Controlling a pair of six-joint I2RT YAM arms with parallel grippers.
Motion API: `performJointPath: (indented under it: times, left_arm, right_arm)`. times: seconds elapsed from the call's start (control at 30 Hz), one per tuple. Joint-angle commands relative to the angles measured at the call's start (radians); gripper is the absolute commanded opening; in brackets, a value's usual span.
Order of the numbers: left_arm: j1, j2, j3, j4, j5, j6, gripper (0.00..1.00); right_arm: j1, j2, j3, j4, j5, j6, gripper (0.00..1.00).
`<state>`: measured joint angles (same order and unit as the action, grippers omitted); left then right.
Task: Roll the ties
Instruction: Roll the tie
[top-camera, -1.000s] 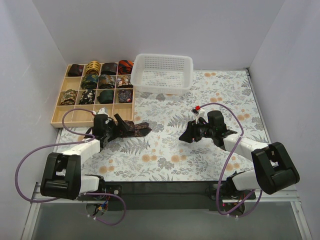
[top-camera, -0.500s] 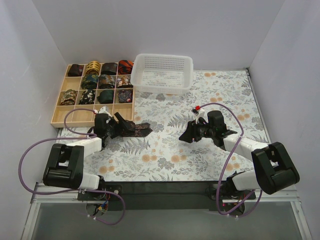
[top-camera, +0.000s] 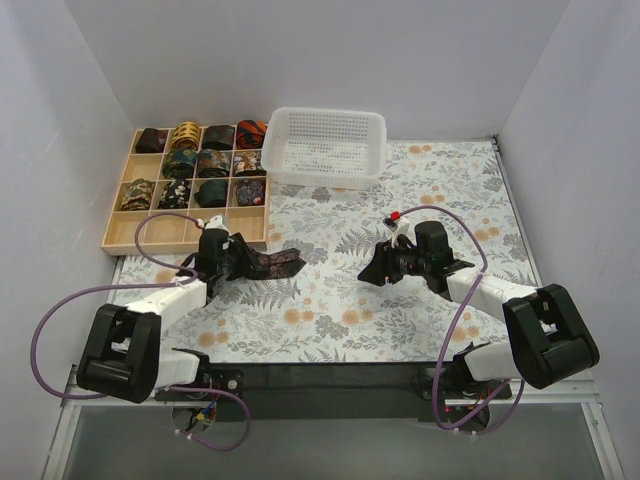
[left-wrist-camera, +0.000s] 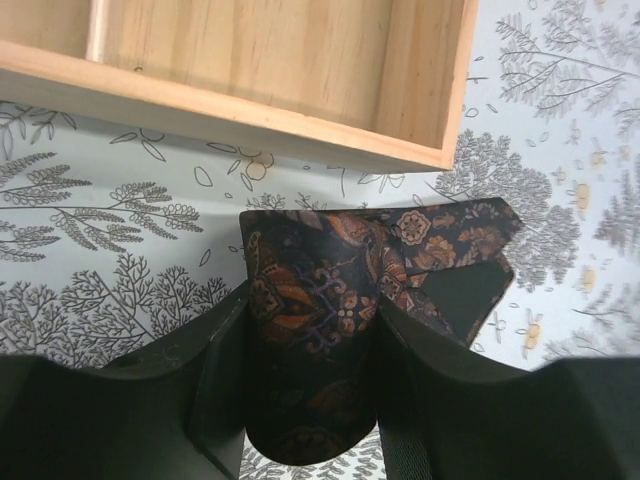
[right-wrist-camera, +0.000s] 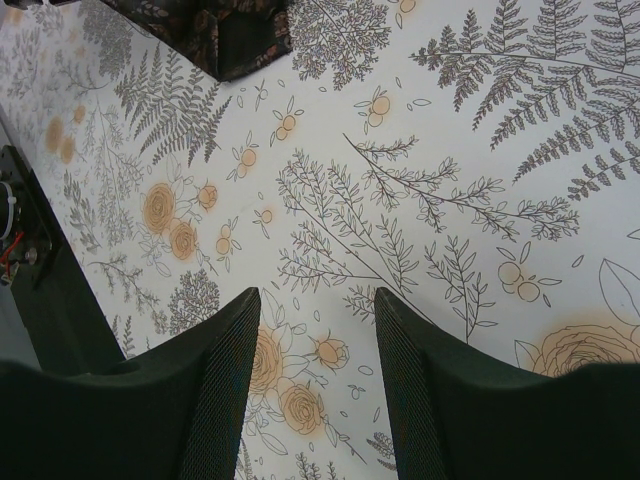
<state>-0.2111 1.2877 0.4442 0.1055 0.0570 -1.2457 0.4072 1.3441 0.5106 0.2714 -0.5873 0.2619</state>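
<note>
A dark tie (top-camera: 268, 262) with a reddish-orange print lies partly rolled on the floral mat just below the wooden tray's near right corner. In the left wrist view the tie's coil (left-wrist-camera: 315, 290) sits between my fingers and its pointed end spreads out to the right. My left gripper (top-camera: 232, 262) is shut on this coil; it also shows in the left wrist view (left-wrist-camera: 312, 350). My right gripper (top-camera: 377, 272) is open and empty over the mat's middle, well right of the tie; it shows in its own view too (right-wrist-camera: 317, 330). The tie's tip (right-wrist-camera: 215, 30) shows at the top of that view.
A gridded wooden tray (top-camera: 135, 232) at the back left holds several rolled ties; its near row of compartments is empty. The tray's corner (left-wrist-camera: 440, 150) lies just beyond the held tie. A white mesh basket (top-camera: 328, 146) stands at the back centre.
My left gripper has shifted slightly right, and the tie's free end reaches about as far right as before. The right arm has not moved.
</note>
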Motion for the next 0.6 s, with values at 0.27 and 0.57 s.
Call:
performJointPath:
  times: [0.27,0.57]
  left_arm:
    - [-0.289,0.136,0.336,-0.541,-0.682,0.181,0.48]
    - [-0.479,0.419,0.618,-0.809,-0.925,0.146,0.62]
  right_arm:
    - [0.005,-0.007,0.011,0.043,-0.017,0.000,0.48]
    - [0.004,-0.003,0.012,0.045,-0.014,-0.001,0.48]
